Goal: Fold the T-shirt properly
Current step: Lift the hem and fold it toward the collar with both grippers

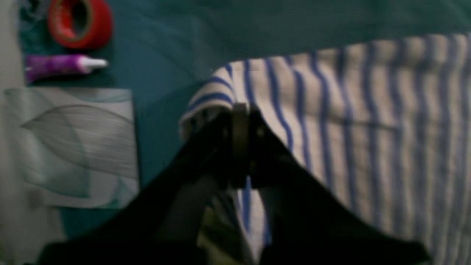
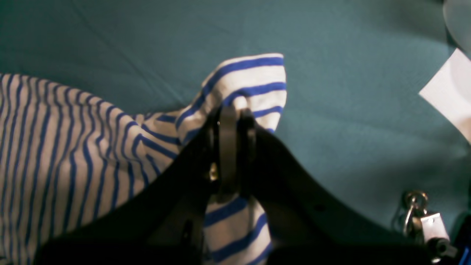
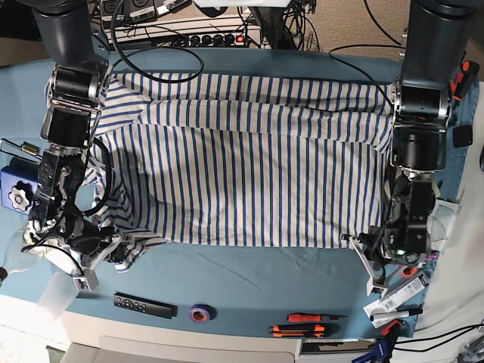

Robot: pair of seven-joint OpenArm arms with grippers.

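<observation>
The T-shirt (image 3: 242, 174), white with thin blue stripes, lies spread across the teal tablecloth (image 3: 249, 268). My left gripper (image 1: 241, 110) is shut on the shirt's near corner, with striped cloth (image 1: 368, 129) bunched over the black fingers. In the base view this gripper (image 3: 370, 255) sits at the shirt's lower right corner. My right gripper (image 2: 233, 114) is shut on a raised fold of striped cloth (image 2: 55, 147). In the base view it (image 3: 113, 253) is at the shirt's lower left corner, near the sleeve.
A red tape roll (image 1: 79, 23), a purple tube (image 1: 62, 66) and a printed packet (image 1: 77, 147) lie beside the left gripper. A small metal object (image 2: 423, 221) and white paper (image 2: 449, 99) lie near the right gripper. A remote (image 3: 144, 305), purple tape (image 3: 200, 312) and screwdrivers (image 3: 306, 324) line the front edge.
</observation>
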